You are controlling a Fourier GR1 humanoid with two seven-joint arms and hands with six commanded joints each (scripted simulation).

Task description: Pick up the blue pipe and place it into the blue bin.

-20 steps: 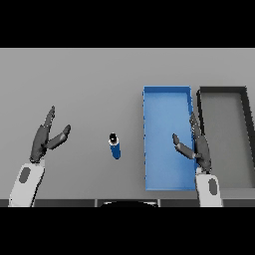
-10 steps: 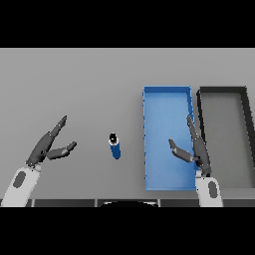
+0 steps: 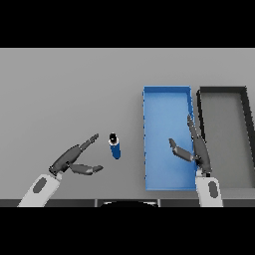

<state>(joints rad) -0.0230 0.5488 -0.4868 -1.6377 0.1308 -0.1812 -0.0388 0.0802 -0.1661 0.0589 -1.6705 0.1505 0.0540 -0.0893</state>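
the grey table carries three things. the blue pipe is a short blue tube with a dark end that points up. it stands on the bare table, a little left of the blue bin and apart from it, so it is not inside the bin. nothing holds the pipe and nothing touches it.

the blue bin is a long flat tray with a low rim. it stands to the right of the middle of the table. just beside it, on its right side, stands a dark grey bin of about the same form. the two bins are near to each other, with only a narrow strip between them.

the left hand shows at the lower left of the view, on the left side of the pipe. its fingers are stretched out and point to the pipe, and the thumb stands apart below them. the hand is released and grasps nothing. the fingertips are near the pipe but there is a gap between them.

the right hand shows over the right part of the blue bin, near its right rim. its fingers are straight and point away from the robot, the thumb is spread to the left. this hand also is released and grasps nothing.
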